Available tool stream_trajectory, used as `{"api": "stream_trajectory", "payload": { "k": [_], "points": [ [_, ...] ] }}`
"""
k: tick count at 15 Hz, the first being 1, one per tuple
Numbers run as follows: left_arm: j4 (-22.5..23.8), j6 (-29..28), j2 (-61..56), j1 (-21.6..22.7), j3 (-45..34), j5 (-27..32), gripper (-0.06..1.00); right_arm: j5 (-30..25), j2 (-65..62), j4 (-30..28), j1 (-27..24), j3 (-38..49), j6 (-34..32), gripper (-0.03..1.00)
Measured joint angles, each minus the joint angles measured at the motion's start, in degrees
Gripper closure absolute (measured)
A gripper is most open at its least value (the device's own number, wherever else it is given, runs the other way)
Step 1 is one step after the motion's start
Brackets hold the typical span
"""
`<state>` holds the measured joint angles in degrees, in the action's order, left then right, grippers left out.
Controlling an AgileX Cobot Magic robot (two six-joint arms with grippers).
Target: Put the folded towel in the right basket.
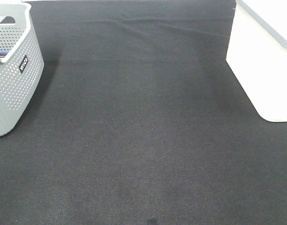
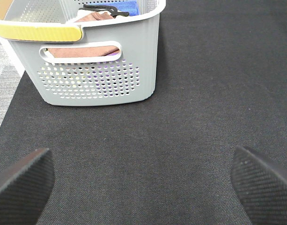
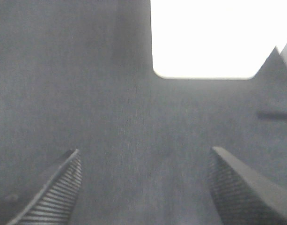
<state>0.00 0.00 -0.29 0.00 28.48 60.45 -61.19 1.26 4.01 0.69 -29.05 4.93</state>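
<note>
Perforated grey plastic basket (image 2: 94, 70) holding folded towels (image 2: 82, 49), smooth white basket (image 1: 265, 61), both tools spread

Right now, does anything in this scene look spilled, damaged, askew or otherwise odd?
Nothing looks spilled or damaged. The grey basket and white basket both stand upright on the black mat, which has only a faint wrinkle along its far edge. The towels sit inside the grey basket. Both the left gripper and right gripper are open and empty.

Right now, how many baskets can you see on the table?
2. The grey perforated basket stands at the left edge of the black mat, with cloths inside it. The white basket stands at the right edge. Its inside is hidden from view.
</note>
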Motion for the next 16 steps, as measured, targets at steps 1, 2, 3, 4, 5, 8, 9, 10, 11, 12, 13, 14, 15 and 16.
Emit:
{"api": "stream_trajectory", "payload": {
  "k": [1,2,3,4,5,8,9,10,11,12,13,14,15,16],
  "points": [
    [0.0,0.0,0.0,0.0,0.0,0.0,-0.03,0.0,-1.2,0.0,0.0,0.0,0.0,0.26],
    [0.0,0.0,0.0,0.0,0.0,0.0,-0.03,0.0,-1.5,0.0,0.0,0.0,0.0,0.26],
    [0.0,0.0,0.0,0.0,0.0,0.0,-0.03,0.0,-1.7,0.1,0.0,0.0,0.0,0.26],
    [0.0,0.0,0.0,0.0,0.0,0.0,-0.03,0.0,-1.7,0.1,0.0,0.0,0.0,0.26],
    [0.0,0.0,0.0,0.0,0.0,0.0,-0.03,0.0,-1.7,0.1,0.0,0.0,0.0,0.26],
    [0.0,0.0,0.0,0.0,0.0,0.0,-0.03,0.0,-1.7,0.1,0.0,0.0,0.0,0.26],
    [0.0,0.0,0.0,0.0,0.0,0.0,-0.03,0.0,-1.7,0.1,0.0,0.0,0.0,0.26],
    [0.0,0.0,0.0,0.0,0.0,0.0,-0.03,0.0,-1.7,0.1,0.0,0.0,0.0,0.26],
    [0.0,0.0,0.0,0.0,0.0,0.0,-0.03,0.0,-1.7,0.1,0.0,0.0,0.0,0.26],
    [0.0,0.0,0.0,0.0,0.0,0.0,-0.03,0.0,-1.7,0.1,0.0,0.0,0.0,0.26],
    [0.0,0.0,0.0,0.0,0.0,0.0,-0.03,0.0,-1.7,0.1,0.0,0.0,0.0,0.26],
    [0.0,0.0,0.0,0.0,0.0,0.0,-0.03,0.0,-1.7,0.1,0.0,0.0,0.0,0.26],
    [0.0,0.0,0.0,0.0,0.0,0.0,-0.03,0.0,-1.7,0.1,0.0,0.0,0.0,0.26],
    [0.0,0.0,0.0,0.0,0.0,0.0,-0.03,0.0,-1.7,0.1,0.0,0.0,0.1,0.26]
  ]
}}
